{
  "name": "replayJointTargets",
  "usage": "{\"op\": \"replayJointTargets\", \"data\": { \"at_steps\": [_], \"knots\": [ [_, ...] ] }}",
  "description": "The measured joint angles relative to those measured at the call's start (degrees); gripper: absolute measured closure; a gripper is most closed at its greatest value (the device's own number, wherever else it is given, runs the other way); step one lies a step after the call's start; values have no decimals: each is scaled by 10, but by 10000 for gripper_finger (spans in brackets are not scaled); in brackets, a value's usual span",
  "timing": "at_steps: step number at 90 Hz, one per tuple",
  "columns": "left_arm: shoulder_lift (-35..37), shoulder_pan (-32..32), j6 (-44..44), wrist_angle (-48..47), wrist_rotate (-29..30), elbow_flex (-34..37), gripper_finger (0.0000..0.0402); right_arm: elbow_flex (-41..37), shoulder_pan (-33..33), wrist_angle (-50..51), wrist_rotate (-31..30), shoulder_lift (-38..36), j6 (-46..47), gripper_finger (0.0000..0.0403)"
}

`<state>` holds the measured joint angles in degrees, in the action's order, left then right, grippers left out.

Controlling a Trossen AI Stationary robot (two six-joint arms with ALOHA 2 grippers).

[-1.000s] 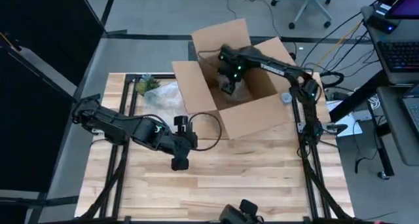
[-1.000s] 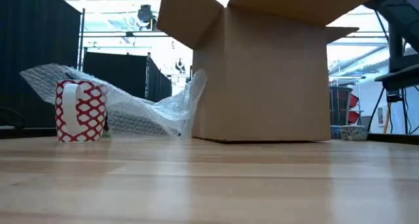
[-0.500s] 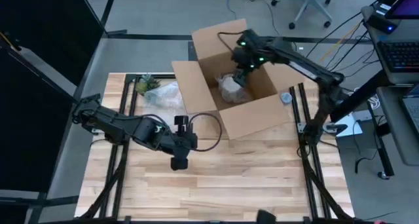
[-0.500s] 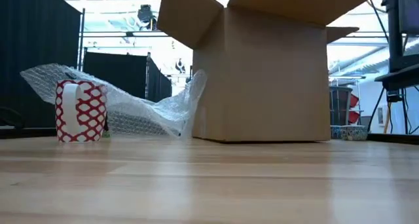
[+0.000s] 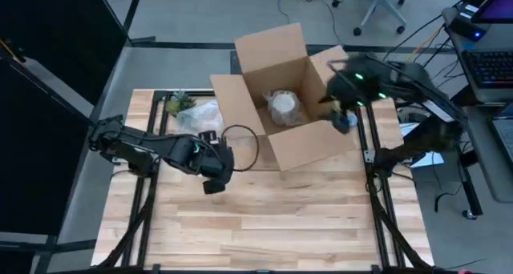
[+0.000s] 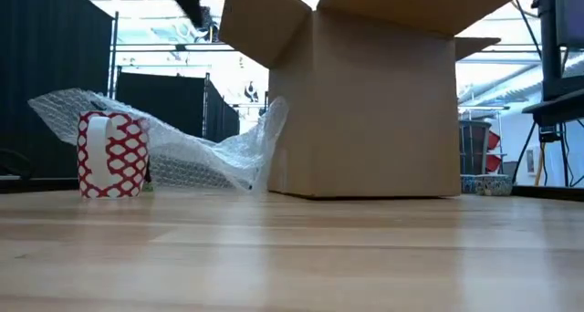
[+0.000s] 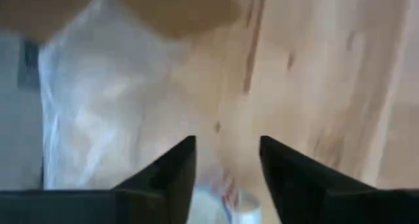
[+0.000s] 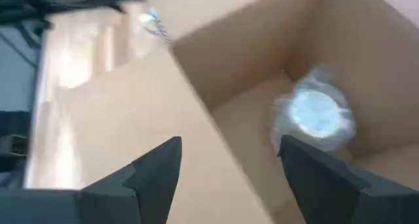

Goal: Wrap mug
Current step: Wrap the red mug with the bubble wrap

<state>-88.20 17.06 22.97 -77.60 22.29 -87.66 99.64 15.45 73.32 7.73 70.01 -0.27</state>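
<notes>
The red-and-white patterned mug [image 6: 111, 154] stands upright on the table at the far left, with a crumpled sheet of bubble wrap [image 6: 192, 148] lying behind and beside it. My left gripper [image 5: 210, 163] hangs open high above the table just near of the wrap. Its wrist view shows the bubble wrap [image 7: 98, 119] and a bit of the mug [image 7: 230, 201] below the fingers. My right gripper [image 5: 341, 106] is open above the right flap of the cardboard box [image 5: 280, 106]. It looks down on a wrapped bundle [image 8: 317, 116] on the box floor.
The open box [image 6: 365, 102] stands at the table's far middle with its flaps spread outward. A small blue-patterned dish [image 6: 484, 184] sits to the right of the box. Bare wood [image 5: 280, 218] fills the near half of the table.
My right gripper has risen out of the box and gone toward the table's right edge, leaving the wrapped bundle lying uncovered on the box floor. My left gripper has shifted a little toward the far left, toward the bubble wrap.
</notes>
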Motion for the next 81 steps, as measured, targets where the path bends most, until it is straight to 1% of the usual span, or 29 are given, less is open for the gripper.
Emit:
{"op": "replayJointTargets", "data": {
  "at_steps": [12, 27, 37, 45, 55, 64, 71, 81],
  "knots": [
    [48, 8, 53, 6, 2, 71, 190, -139, -57, -93, -1, -82, 41, 160],
    [115, 33, 159, 22, -6, 167, 188, -317, -120, -213, -7, -166, 99, 160],
    [156, 67, 210, 47, -29, 216, 188, -399, -162, -273, -6, -200, 126, 160],
    [164, 86, 222, 58, -46, 246, 188, -423, -186, -294, -11, -215, 134, 160],
    [165, 102, 228, 58, -49, 273, 188, -423, -212, -303, -57, -223, 143, 160],
    [165, 100, 214, 69, -40, 298, 188, -412, -222, -306, -75, -229, 143, 160],
    [164, 96, 201, 68, -25, 316, 188, -410, -225, -312, -78, -233, 143, 160],
    [165, 83, 167, 83, -23, 348, 188, -410, -228, -320, -78, -235, 146, 160]
  ]
}}
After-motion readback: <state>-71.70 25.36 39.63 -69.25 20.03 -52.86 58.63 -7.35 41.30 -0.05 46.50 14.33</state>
